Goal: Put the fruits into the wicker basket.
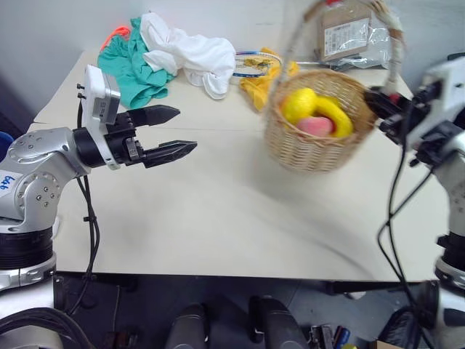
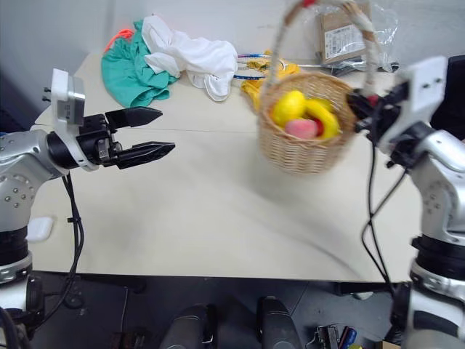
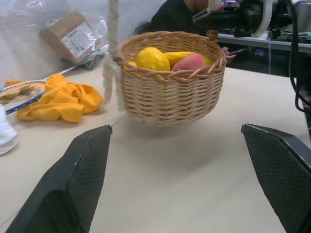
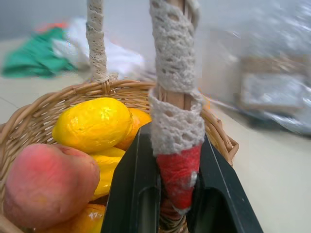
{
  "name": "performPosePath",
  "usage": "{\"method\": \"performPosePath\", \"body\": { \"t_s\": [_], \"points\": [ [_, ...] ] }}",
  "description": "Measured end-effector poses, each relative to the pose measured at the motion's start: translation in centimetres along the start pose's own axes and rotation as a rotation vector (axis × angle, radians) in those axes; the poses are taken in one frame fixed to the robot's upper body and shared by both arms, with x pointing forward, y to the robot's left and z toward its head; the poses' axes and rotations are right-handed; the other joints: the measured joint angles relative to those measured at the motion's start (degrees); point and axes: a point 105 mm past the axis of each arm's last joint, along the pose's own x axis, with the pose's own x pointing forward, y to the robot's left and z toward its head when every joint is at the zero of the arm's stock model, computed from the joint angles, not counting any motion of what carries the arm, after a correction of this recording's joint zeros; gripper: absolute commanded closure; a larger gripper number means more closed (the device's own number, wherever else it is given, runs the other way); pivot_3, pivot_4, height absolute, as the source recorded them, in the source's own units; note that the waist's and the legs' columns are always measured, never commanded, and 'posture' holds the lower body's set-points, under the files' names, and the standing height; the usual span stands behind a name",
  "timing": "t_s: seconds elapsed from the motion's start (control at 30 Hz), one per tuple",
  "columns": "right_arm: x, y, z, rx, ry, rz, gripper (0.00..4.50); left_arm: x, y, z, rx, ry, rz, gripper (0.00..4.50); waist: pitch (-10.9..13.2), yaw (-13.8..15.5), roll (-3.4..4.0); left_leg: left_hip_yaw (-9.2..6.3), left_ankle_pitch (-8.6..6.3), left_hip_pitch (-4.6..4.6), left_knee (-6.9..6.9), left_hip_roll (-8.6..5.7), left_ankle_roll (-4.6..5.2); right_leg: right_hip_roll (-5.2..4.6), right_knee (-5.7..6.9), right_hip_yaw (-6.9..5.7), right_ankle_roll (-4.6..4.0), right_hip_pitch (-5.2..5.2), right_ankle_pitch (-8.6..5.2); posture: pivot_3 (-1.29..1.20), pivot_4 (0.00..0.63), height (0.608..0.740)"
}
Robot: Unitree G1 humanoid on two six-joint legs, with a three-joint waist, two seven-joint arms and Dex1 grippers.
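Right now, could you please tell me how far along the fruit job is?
Done: the glossy yellow lemon and fuzzy pink-red peach lie inside the round tan wicker basket. In hand: the right gripper is clamped on its handle; the left gripper is open, empty. Left: no fruit visible on the table.

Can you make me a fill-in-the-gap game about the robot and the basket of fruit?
1. The yellow lemon and the pink peach are lying inside the wicker ____.
2. The right claw is shut on the basket's ____.
3. The left claw is holding nothing, and its fingers are ____.
4. At the back of the table, the white cloth lies next to a ____ cloth.

Missing words: basket; handle; open; green
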Motion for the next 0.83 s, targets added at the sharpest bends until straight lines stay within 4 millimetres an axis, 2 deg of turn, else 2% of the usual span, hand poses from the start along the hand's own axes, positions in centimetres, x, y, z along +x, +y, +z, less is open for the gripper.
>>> {"method": "performPosePath", "body": {
  "t_s": [0.1, 0.17, 0.3, 0.43, 0.5, 0.53, 0.63, 0.7, 0.83],
  "points": [
    [-2.3, -2.8, -2.8, 0.014, 0.073, -0.143, 4.28, 1.1, 0.1, 0.3, -0.014, -0.043, -0.037, 0.00, 0.00, -0.20, 0.00, 0.06, 0.03, 0.03, 0.05, 0.05, -0.04, 0.12, 0.03, 0.06, 0.01, 0.01, 0.01, 0.00, 0.150, 0.740],
    [-3.0, -3.6, -4.5, 0.055, 0.091, -0.201, 3.56, 1.6, -0.1, 0.5, -0.011, -0.057, -0.059, 0.00, 0.00, -0.58, 0.00, 0.14, 0.08, 0.08, 0.06, 0.08, -0.14, 0.17, 0.05, 0.14, 0.03, 0.01, 0.02, 0.00, 0.150, 0.740],
    [-3.4, -3.6, -6.5, 0.119, 0.074, -0.253, 2.38, 2.5, -0.5, 0.7, -0.022, -0.075, -0.114, 0.00, -0.01, -0.73, 0.04, 0.47, 0.09, 0.47, -0.06, 0.13, -0.15, 0.58, 0.16, 0.44, 0.05, 0.10, 0.03, 0.00, 0.150, 0.740],
    [-5.7, -3.4, -7.7, 0.091, 0.133, -0.216, 1.02, 2.7, -0.6, 0.3, -0.045, -0.077, -0.144, 0.00, -0.02, -0.18, 0.05, 0.44, 0.08, 0.63, -0.15, 0.10, -0.14, 0.61, 0.01, 0.59, 0.08, 0.36, 0.02, 0.00, 0.150, 0.740],
    [-7.6, -3.3, -7.5, 0.045, 0.183, -0.161, 0.25, 2.5, -0.2, -0.1, -0.073, -0.078, -0.141, 0.00, -0.03, 0.29, 0.08, 0.47, -0.01, 0.71, -0.14, 0.06, 0.01, 0.62, -0.05, 0.62, 0.11, 0.44, 0.02, 0.00, 0.150, 0.740],
    [-8.9, -3.6, -7.2, 0.012, 0.217, -0.137, 0.03, 2.4, -0.1, -0.4, -0.087, -0.076, -0.142, 0.00, -0.02, 0.64, 0.10, 0.50, -0.02, 0.73, -0.14, 0.05, 0.02, 0.61, -0.06, 0.66, 0.15, 0.45, 0.03, 0.00, 0.150, 0.740],
    [-12.6, -5.9, -4.7, -0.048, 0.281, -0.148, 0.03, 1.9, 0.7, -1.0, -0.104, -0.068, -0.131, 0.00, -0.02, 1.01, 0.09, 0.56, -0.07, 0.84, -0.12, 0.03, 0.11, 0.66, -0.15, 0.71, 0.21, 0.58, 0.06, 0.00, 0.150, 0.740],
    [-15.0, -6.5, -2.8, -0.050, 0.336, -0.104, 0.03, 1.7, 1.5, -1.4, -0.075, -0.044, -0.109, 0.00, -0.02, 1.07, 0.07, 0.55, -0.09, 0.96, -0.15, 0.05, 0.12, 0.73, -0.28, 0.72, 0.21, 0.73, 0.06, 0.00, 0.150, 0.740],
    [-18.8, -4.9, -1.7, 0.076, 0.447, 0.091, 0.03, 1.3, 2.2, -2.3, -0.064, -0.009, -0.123, 0.00, -0.04, 0.79, -0.08, 0.41, -0.19, 1.18, -0.21, 0.15, 0.06, 0.89, -0.66, 0.60, 0.21, 1.14, 0.07, 0.00, 0.150, 0.740]
  ]
}}
